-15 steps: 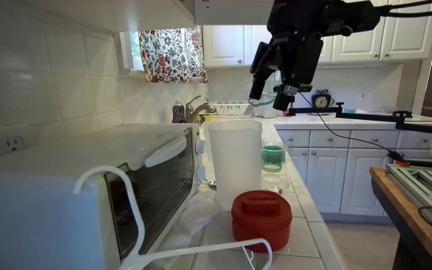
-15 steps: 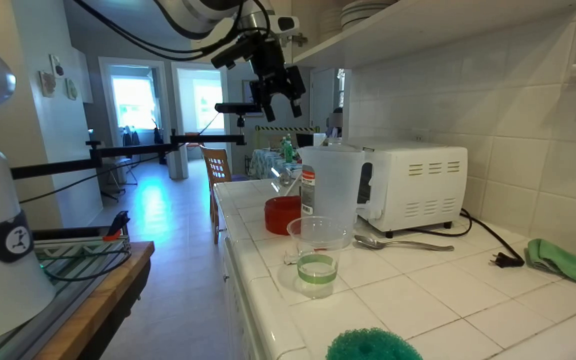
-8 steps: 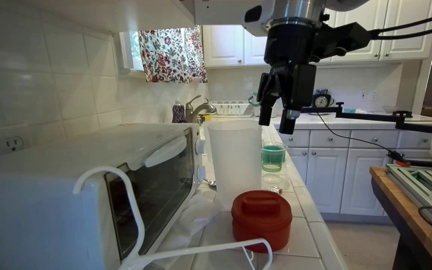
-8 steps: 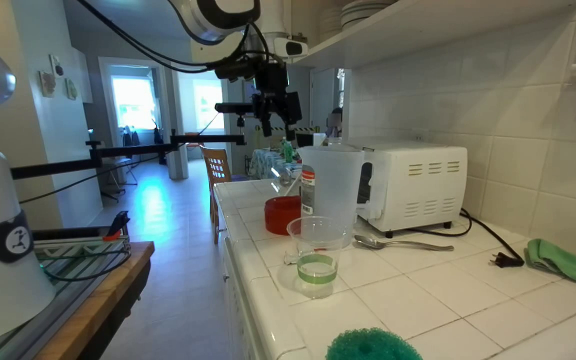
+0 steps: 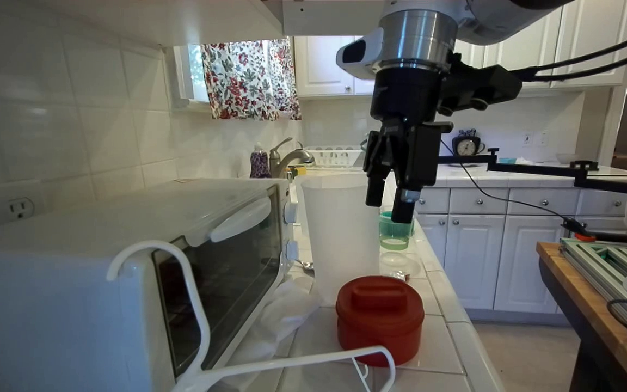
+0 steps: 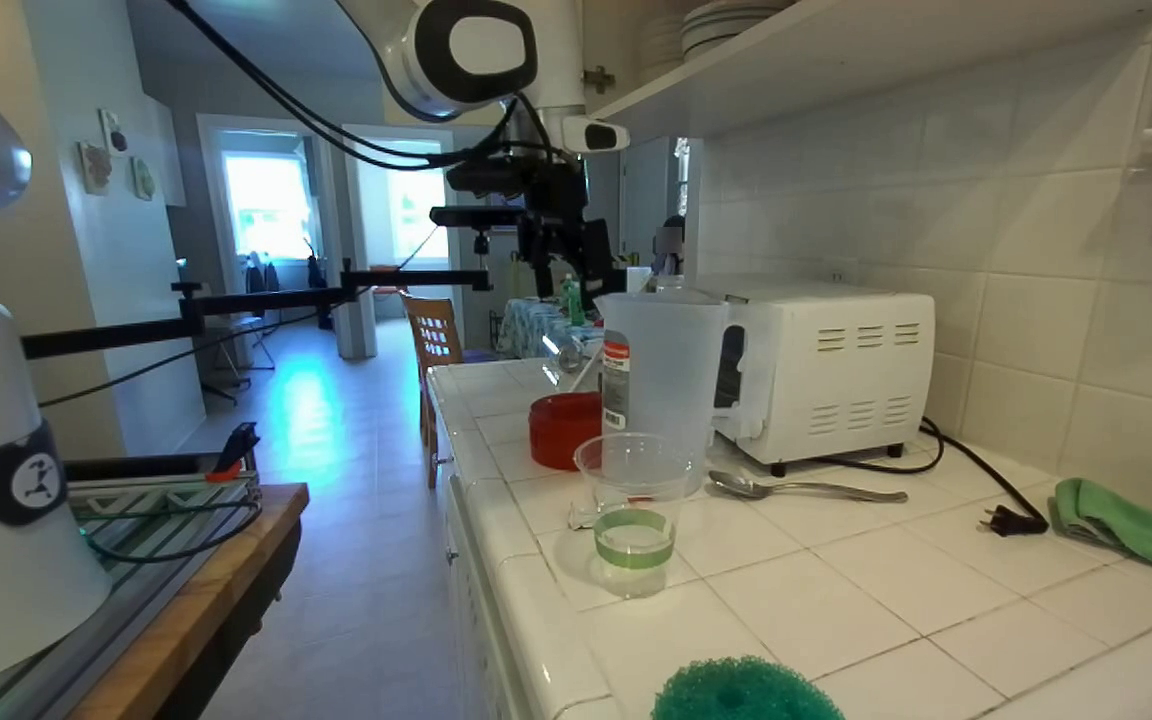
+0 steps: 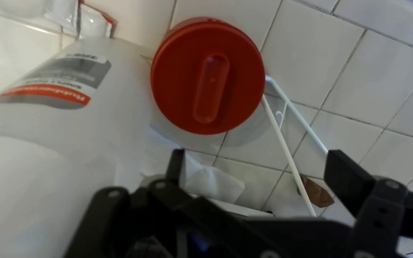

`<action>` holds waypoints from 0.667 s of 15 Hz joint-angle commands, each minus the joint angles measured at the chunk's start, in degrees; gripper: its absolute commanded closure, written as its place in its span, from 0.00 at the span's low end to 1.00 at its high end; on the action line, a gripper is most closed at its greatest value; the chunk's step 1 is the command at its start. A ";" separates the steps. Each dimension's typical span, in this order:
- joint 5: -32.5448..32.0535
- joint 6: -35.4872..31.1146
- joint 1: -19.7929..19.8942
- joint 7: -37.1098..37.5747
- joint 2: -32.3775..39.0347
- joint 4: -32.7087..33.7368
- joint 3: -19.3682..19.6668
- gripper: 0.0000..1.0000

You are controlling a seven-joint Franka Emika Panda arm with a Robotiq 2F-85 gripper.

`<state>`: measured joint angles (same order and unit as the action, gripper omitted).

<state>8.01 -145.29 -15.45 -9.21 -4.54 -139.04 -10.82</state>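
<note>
My gripper (image 5: pixel 388 204) is open and empty, fingers pointing down, above the counter. In an exterior view its fingertips (image 6: pixel 568 288) show close to the top of the frosted pitcher (image 6: pixel 671 365); I cannot tell whether they touch. In the wrist view the open fingers (image 7: pixel 258 157) have tiles, a white napkin (image 7: pixel 217 184) and a white wire piece (image 7: pixel 281 139) below them. A round red lidded container (image 7: pixel 181 79) stands ahead of the fingers, beside the pitcher (image 7: pixel 120 111). The red container (image 5: pixel 380 326) is upright with its lid on.
A white toaster oven (image 6: pixel 836 370) stands beside the pitcher. A clear cup with a green band (image 6: pixel 634 540), a spoon (image 6: pixel 816 490), a green sponge (image 6: pixel 746 692) and a green cloth (image 6: pixel 1136 525) lie on the counter. A shelf (image 6: pixel 836 60) overhangs. A brown scrap (image 7: pixel 316 191) lies by the wire.
My gripper has come down from high up and turned from tilted to nearly upright, nearing the height of the pitcher's top. It has stayed open. The counter objects have not moved.
</note>
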 commanded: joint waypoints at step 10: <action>-2.23 -4.48 0.71 8.11 2.09 0.98 -1.50 0.00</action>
<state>7.30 -148.37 -15.39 -4.44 -4.05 -138.91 -11.33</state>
